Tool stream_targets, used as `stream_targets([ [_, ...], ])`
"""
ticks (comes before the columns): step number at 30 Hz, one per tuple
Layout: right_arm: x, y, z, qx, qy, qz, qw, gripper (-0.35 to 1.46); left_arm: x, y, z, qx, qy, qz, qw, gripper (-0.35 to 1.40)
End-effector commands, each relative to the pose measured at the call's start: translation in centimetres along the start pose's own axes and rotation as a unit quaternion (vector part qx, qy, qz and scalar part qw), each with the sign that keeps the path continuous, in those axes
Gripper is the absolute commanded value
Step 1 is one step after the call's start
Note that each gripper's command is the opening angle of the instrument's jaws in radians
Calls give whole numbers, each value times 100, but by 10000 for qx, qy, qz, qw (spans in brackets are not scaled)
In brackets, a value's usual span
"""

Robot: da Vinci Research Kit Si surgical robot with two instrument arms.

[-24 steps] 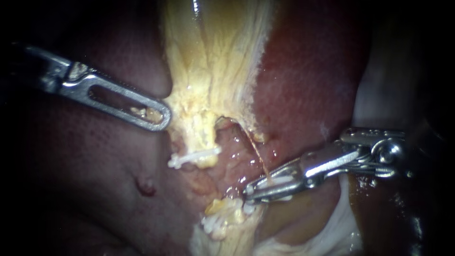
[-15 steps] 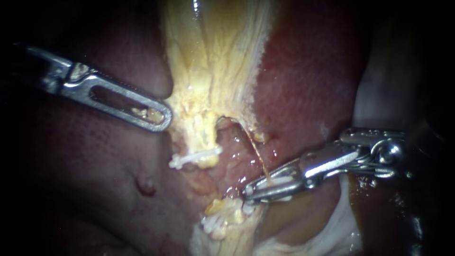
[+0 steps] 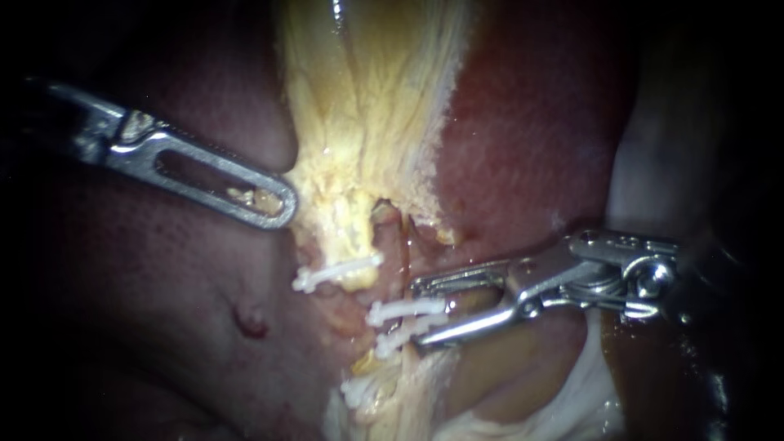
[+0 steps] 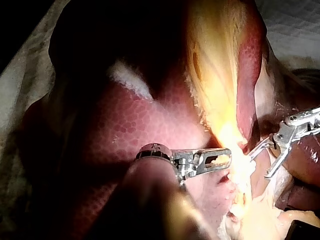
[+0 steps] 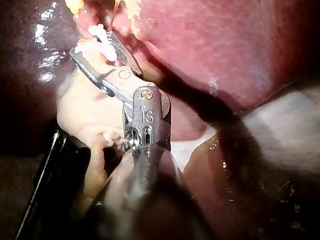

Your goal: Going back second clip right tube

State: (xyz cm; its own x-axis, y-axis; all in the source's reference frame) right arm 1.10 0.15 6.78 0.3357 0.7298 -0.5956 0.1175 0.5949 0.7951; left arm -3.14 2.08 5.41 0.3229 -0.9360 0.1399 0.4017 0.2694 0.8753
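**Your right instrument open around the clips on the right tube**

Your right instrument (image 3: 416, 314) enters from the right, and its end effector is open: the two jaws stand apart and grip nothing. Between them, two white clips cross the right tube (image 3: 399, 249), the upper clip (image 3: 406, 310) just above the lower clip (image 3: 402, 339). The end effector of your left instrument (image 3: 273, 202) is closed on the yellow edge of the gallbladder (image 3: 367, 106). A third clip (image 3: 336, 272) lies between the two instruments. The liver (image 3: 523, 147) fills the background.
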Motion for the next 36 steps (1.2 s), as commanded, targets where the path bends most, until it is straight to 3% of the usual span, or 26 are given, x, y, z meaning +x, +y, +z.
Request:
stream_targets([
  [1,0,1,0,-32,8,-66,10000,50,0,0,0,0,2,2,10000,-35],
  [10,2,2,-14,-101,26,-804,9967,50,1,0,-1,1,3,3,10000,-35],
  [20,18,-9,-59,-577,81,-1859,9808,50,0,0,-1,2,5,4,10000,-35],
  [30,33,-26,-82,-593,19,-2058,9768,50,6,4,12,-44,-31,22,10000,-35],
  [36,35,-32,-83,-614,-235,-2118,9751,50,4,12,18,-39,-24,29,10000,-35],
])
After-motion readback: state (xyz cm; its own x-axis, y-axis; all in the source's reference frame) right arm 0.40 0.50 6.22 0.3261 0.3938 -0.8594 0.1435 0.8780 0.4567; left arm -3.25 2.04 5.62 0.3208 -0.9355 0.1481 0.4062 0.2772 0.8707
